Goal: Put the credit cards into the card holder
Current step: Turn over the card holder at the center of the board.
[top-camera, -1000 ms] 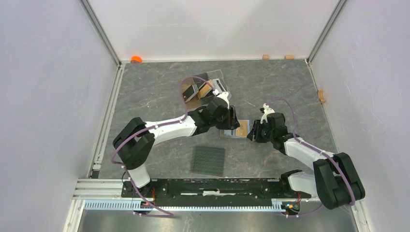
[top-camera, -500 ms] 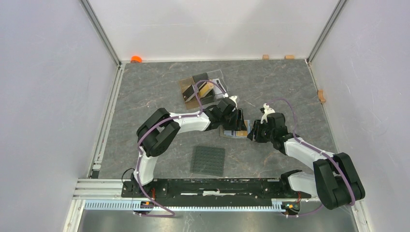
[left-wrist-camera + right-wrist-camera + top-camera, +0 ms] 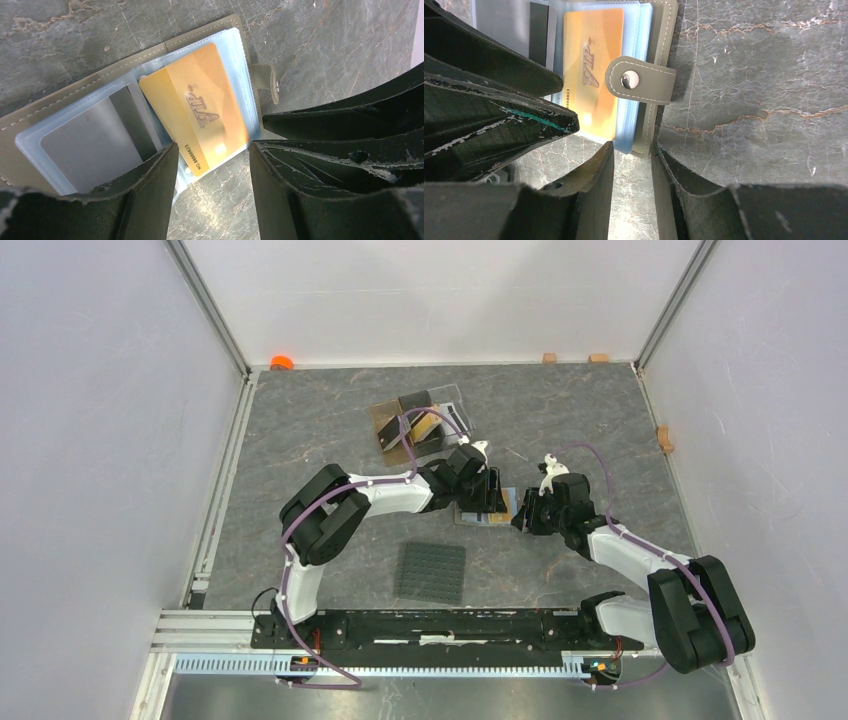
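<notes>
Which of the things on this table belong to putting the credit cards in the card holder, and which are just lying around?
Part of the job: card holder, gold card in its pocket, silver-grey card in the next pocket, black card in the clear stand.
Just lying about: dark grey studded mat, orange object at the back edge, wooden blocks.

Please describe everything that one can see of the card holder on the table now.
The card holder is a flat olive-grey wallet, leather-like with pale stitching, lying open on the grey table. Its snap tab folds over one edge. Inside are clear bluish pockets; one holds a gold card, the other something grey. The left gripper and right gripper stand at its edges; contact is unclear.
</notes>
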`<state>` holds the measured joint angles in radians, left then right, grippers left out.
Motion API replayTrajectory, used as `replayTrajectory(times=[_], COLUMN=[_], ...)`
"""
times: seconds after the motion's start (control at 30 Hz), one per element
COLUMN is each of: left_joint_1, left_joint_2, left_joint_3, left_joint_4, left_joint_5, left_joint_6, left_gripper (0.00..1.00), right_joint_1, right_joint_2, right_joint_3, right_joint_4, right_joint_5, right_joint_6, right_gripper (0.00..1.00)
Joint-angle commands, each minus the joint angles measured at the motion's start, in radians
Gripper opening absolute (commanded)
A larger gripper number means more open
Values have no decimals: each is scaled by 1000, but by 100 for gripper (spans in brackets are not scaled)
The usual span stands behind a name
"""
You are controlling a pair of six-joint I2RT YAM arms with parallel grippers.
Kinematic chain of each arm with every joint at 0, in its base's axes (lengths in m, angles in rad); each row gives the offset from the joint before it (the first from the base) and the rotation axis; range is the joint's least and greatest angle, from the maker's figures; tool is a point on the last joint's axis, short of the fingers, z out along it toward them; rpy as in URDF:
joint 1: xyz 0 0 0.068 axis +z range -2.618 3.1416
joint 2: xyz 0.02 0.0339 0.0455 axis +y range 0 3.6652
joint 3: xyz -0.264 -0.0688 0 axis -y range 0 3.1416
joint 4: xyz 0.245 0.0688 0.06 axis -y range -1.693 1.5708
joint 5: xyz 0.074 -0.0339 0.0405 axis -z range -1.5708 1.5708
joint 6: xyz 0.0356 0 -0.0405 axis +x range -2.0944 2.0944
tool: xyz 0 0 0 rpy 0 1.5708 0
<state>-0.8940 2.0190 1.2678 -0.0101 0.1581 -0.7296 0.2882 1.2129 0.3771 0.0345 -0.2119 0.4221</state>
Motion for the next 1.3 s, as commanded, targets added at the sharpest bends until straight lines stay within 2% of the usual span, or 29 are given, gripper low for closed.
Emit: replayTrajectory(times=[0.0, 0.23, 0.53, 0.73, 0.87, 1.07, 1.13, 1.27], left_joint_1=[-3, -3, -3, -2, 14, 76, 99, 147], left_joint_2=[-27, -10, 16, 14, -81, -261, -288, -299], left_joint_3=[-15, -7, -26, -47, -60, -104, -113, -158], left_joint_4=[-37, 6, 182, 245, 190, 29, -57, -123], left_joint_5=[-8, 28, 113, 134, 104, 36, 3, -29], left_joint_6=[-23, -36, -104, -119, -66, 18, 45, 67], left_gripper=[62, 62, 62, 61, 63, 72, 74, 77], right_joint_1=[5, 4, 5, 5, 3, 3, 3, 3], right_joint_2=[12, 19, 31, 13, -39, -81, -78, -53], right_joint_3=[-18, -24, -41, -40, -18, 50, 61, 62], right_joint_4=[8, 12, 28, 23, -24, -87, -86, -52], right_joint_5=[13, 7, -1, 6, 34, 17, -8, -37], right_joint_6=[-2, -2, -3, -2, -15, -38, -35, -30], right_gripper=[38, 39, 38, 39, 41, 42, 42, 42])
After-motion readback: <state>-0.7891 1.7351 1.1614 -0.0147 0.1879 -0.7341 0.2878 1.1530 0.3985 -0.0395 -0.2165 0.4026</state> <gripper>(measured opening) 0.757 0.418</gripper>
